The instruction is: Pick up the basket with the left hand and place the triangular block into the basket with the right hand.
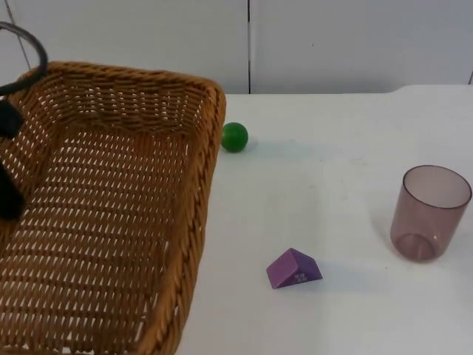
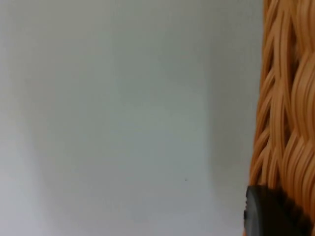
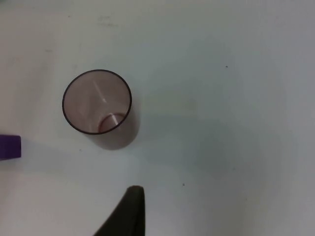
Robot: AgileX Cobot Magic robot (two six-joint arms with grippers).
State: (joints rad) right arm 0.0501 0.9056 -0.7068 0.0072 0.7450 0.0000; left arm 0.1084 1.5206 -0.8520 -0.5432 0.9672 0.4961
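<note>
Nearest you, the purple triangular block (image 1: 293, 268) lay on its side on the white table (image 1: 347, 310), toward the front edge and well apart from the basket. You could see one end of it in the right wrist view (image 3: 10, 146), near the cup. To its right, closer to the table's right edge, a translucent pinkish plastic cup (image 1: 430, 212) stood upright; the right wrist camera looked straight down into it (image 3: 97, 102). Your right gripper hung above the table just beside that cup, with one black fingertip (image 3: 129, 211) showing, and I cannot tell whether it was open or closed. The wicker basket (image 1: 199, 222) filled the table's left side, and your left gripper (image 1: 9, 166) sat at its left rim, a black fingertip (image 2: 268, 211) pressed against the weave (image 2: 283, 108); its grip state I cannot tell. Farther back, a green ball (image 1: 234, 137) rested just beside the basket's far right corner, near the grey partition wall (image 1: 332, 41).
</note>
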